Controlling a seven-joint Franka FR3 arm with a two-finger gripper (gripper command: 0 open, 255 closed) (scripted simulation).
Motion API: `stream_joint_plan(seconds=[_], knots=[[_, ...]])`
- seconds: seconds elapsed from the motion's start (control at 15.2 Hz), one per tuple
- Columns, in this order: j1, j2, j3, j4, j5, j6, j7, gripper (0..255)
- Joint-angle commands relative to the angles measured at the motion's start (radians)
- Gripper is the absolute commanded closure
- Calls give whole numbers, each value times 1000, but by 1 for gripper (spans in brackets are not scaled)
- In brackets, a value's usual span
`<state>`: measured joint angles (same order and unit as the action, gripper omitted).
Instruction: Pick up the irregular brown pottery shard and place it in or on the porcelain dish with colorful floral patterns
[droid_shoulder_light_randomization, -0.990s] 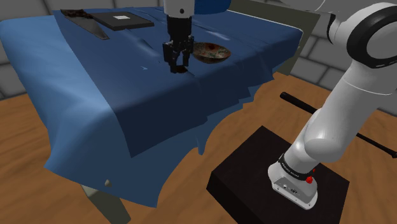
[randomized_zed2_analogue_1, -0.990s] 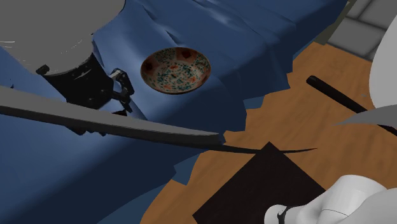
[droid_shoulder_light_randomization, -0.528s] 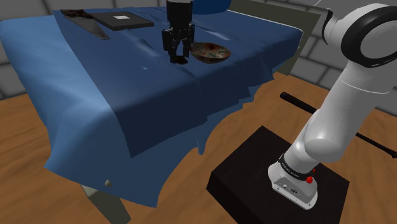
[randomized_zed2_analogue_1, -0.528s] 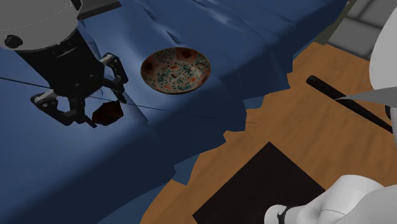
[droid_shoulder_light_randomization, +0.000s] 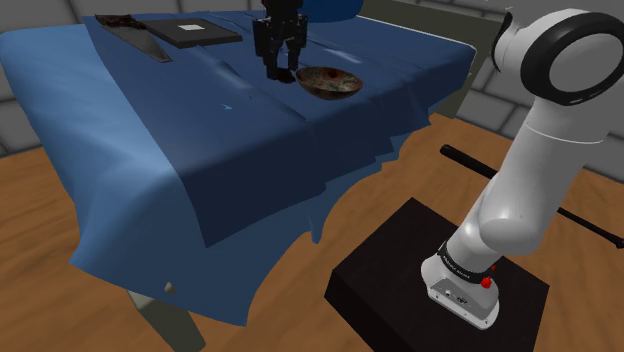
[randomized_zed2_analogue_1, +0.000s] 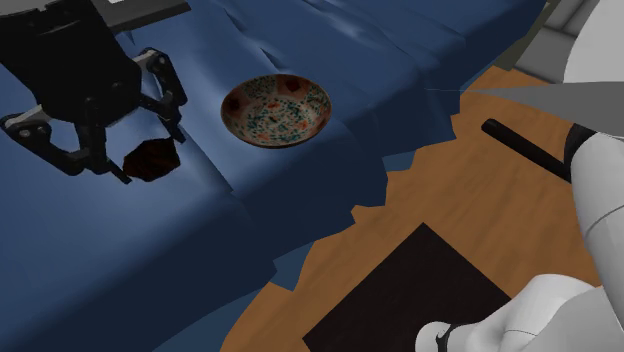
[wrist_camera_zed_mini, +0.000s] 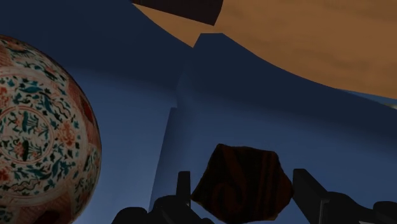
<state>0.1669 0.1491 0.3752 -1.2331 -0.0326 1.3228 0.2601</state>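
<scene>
In the shoulder view the claw (droid_shoulder_light_randomization: 280, 72) hangs over the blue cloth (droid_shoulder_light_randomization: 150, 130) on the worktop. It is just beside the dish (droid_shoulder_light_randomization: 330, 82), which sits toward the far corner on that view's right.

In the second exterior view the claw (randomized_zed2_analogue_1: 148, 150) grips the dark brown shard (randomized_zed2_analogue_1: 150, 162) above the cloth, near the dish (randomized_zed2_analogue_1: 276, 108) but apart from it.

In the wrist view both fingers (wrist_camera_zed_mini: 310, 191) clasp the shard (wrist_camera_zed_mini: 242, 183), with the patterned dish (wrist_camera_zed_mini: 38, 127) off to one side.

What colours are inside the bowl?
The bowl is cream with red and dark green flowery patterns, clearest in the second exterior view.
</scene>
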Motion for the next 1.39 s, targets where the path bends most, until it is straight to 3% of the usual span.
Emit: stream_joint_plan(seconds=[0.0, 0.13, 0.53, 0.99, 1.19, 1.32], knots=[[5, 20, 2, 54, -8, -36, 3, 255], [12, 40, 4, 107, -16, -69, 7, 255], [-94, -41, -61, 15, 13, -54, -151, 255], [-195, -71, -141, -11, 19, -58, -330, 255], [-232, -66, -172, 1, 17, -64, -399, 255], [-234, -86, -174, -54, 21, -28, -401, 255]])
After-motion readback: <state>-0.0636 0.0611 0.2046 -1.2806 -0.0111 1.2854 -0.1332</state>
